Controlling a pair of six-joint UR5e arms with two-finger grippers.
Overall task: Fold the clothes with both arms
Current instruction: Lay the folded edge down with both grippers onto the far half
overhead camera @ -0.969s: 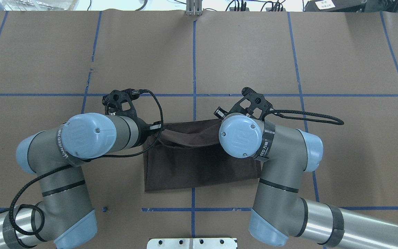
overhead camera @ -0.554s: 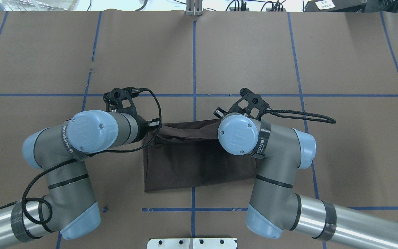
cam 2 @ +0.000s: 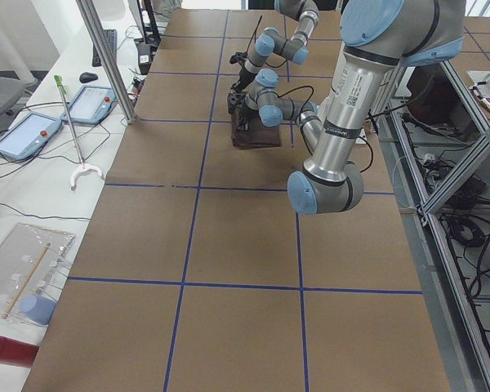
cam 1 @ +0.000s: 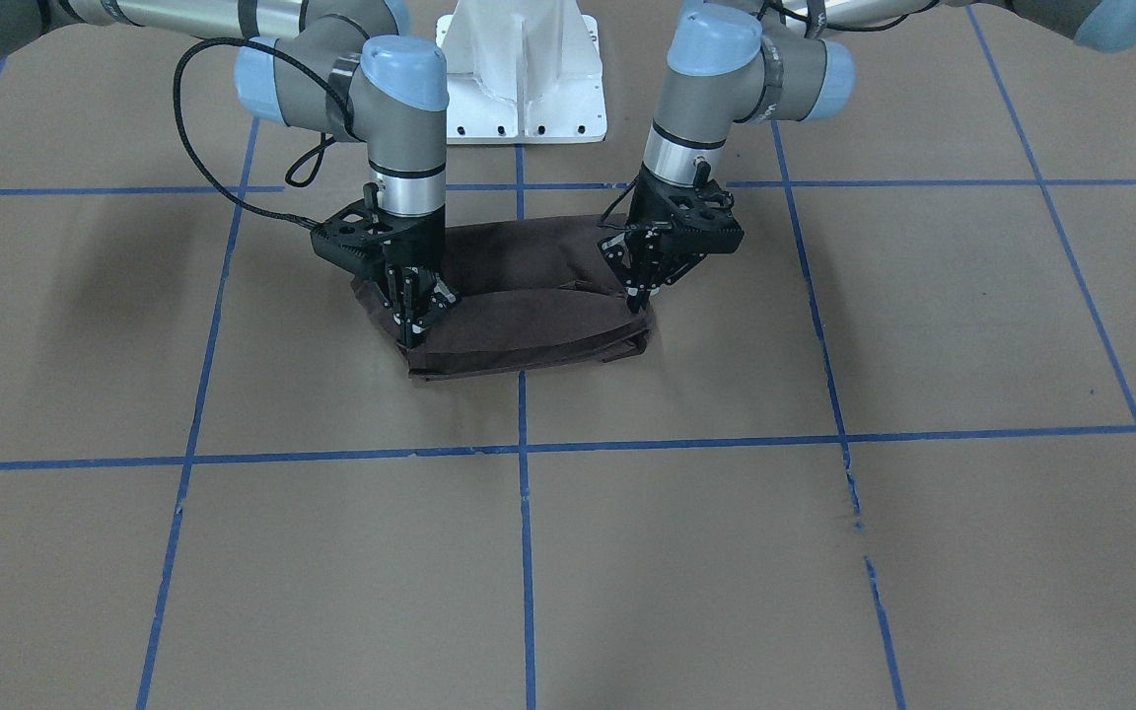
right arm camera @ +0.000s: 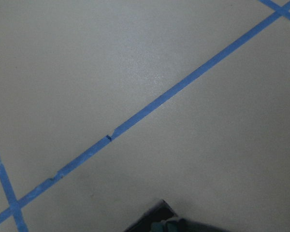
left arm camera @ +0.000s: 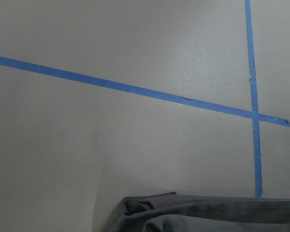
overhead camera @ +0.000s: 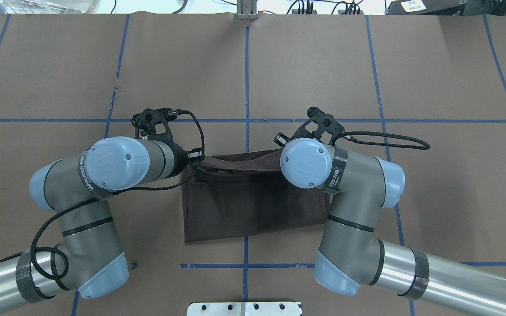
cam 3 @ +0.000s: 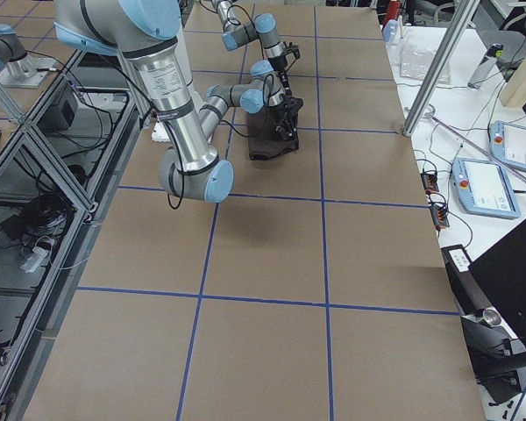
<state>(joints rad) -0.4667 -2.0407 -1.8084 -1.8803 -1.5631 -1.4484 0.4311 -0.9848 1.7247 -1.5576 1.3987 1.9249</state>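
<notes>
T-shirt [overhead camera: 253,206], dark brown and folded to a compact rectangle, lies just toward 6 o'clock of the table [overhead camera: 323,66] centre in the overhead view. Left gripper [cam 1: 643,286] pinches the upper layer at the garment's 10 o'clock corner; right gripper [cam 1: 412,314] pinches it at 2 o'clock. Both jaws are closed on cloth, holding that edge slightly raised. The symmetrical corner holds likely serve to carry the layer toward 12 o'clock evenly, without skew.

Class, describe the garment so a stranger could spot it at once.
On the brown table gridded with blue tape, look between the left arm and right arm. The folded T-shirt lies across the centre tape line, the only cloth, darker brown than the table.
</notes>
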